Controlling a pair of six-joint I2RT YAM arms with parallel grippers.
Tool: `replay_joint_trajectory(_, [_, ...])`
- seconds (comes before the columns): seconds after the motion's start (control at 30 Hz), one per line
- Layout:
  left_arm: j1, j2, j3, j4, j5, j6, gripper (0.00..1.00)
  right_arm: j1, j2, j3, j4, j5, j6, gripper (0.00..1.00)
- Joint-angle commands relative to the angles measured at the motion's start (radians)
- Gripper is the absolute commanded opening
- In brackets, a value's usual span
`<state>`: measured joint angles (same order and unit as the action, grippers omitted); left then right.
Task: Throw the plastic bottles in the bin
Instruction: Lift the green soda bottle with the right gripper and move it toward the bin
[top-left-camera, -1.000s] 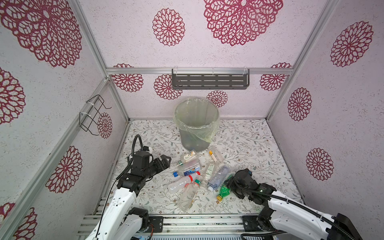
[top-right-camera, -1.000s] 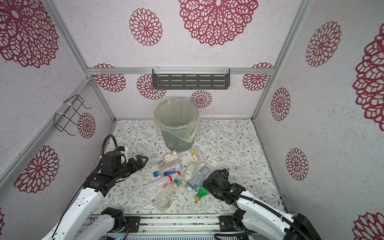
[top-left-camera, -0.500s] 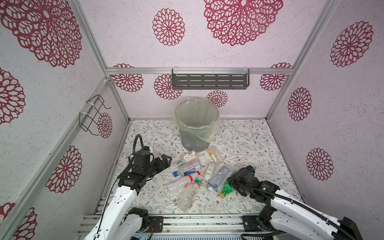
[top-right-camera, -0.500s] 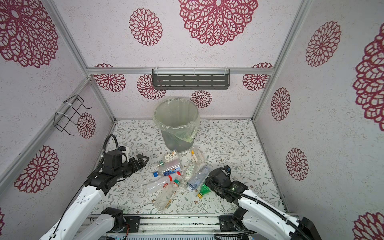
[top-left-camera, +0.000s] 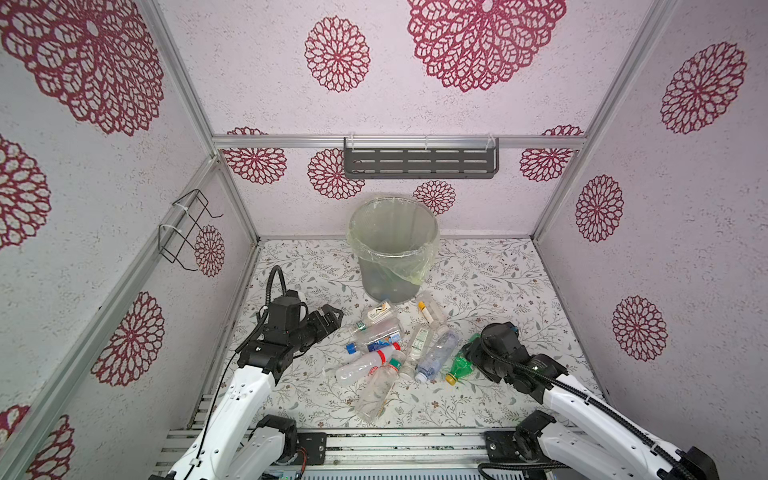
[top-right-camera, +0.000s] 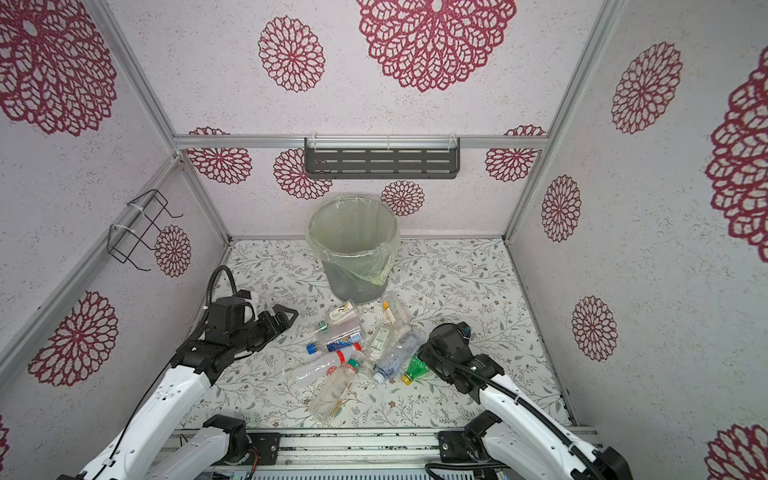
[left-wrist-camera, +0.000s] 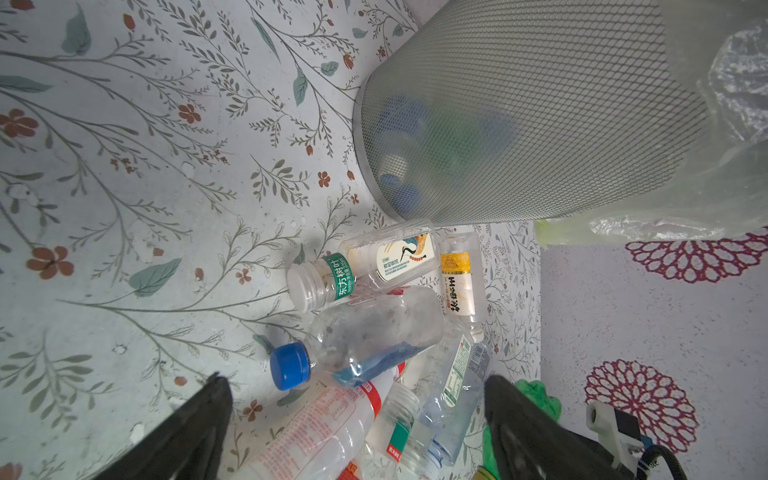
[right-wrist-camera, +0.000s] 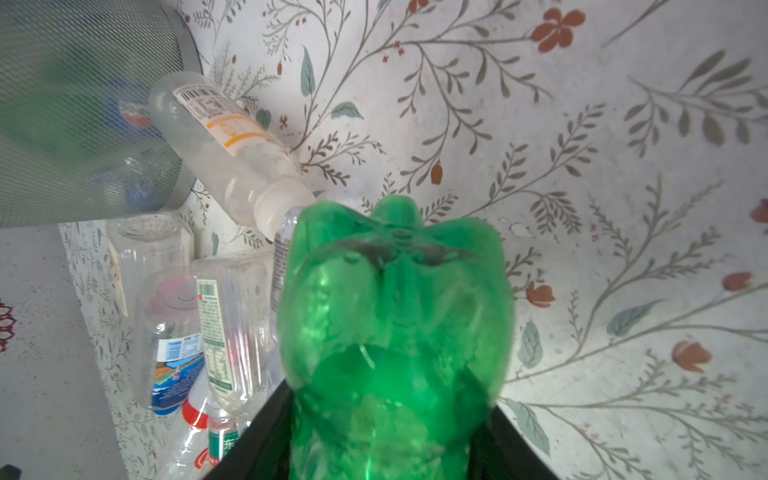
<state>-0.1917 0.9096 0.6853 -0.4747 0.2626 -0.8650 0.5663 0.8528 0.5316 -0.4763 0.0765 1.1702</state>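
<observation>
Right wrist view: right end effector (right-wrist-camera: 390, 398) has tightened on the green bottle (right-wrist-camera: 390, 316), nudging it off the bottle pile (top-left-camera: 384, 347), well short of the bin (top-left-camera: 390, 282); carry looks next. Left end effector (left-wrist-camera: 355, 379) stays wide open.

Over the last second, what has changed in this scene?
The right end effector tightened on the green bottle and shifted it slightly rightward, away from the pile. The left end effector stayed open beside the pile, almost unmoved. The pile and the bin kept their places.
</observation>
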Motion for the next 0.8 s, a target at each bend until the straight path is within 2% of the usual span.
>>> replay_joint_trajectory(0.0, [0.017, -0.012, -0.008, 0.066, 0.015, -0.039, 0.97, -0.037, 0.005, 0.06, 0.008, -0.036, -0.067, 0.57])
replay_joint_trajectory(0.2, [0.045, 0.006, 0.003, 0.088, 0.039, -0.061, 0.97, -0.089, 0.056, 0.14, 0.019, -0.08, -0.133, 0.56])
replay_joint_trajectory(0.77, [0.086, -0.009, -0.019, 0.111, 0.046, -0.09, 0.97, -0.122, 0.164, 0.315, 0.17, -0.173, -0.179, 0.55])
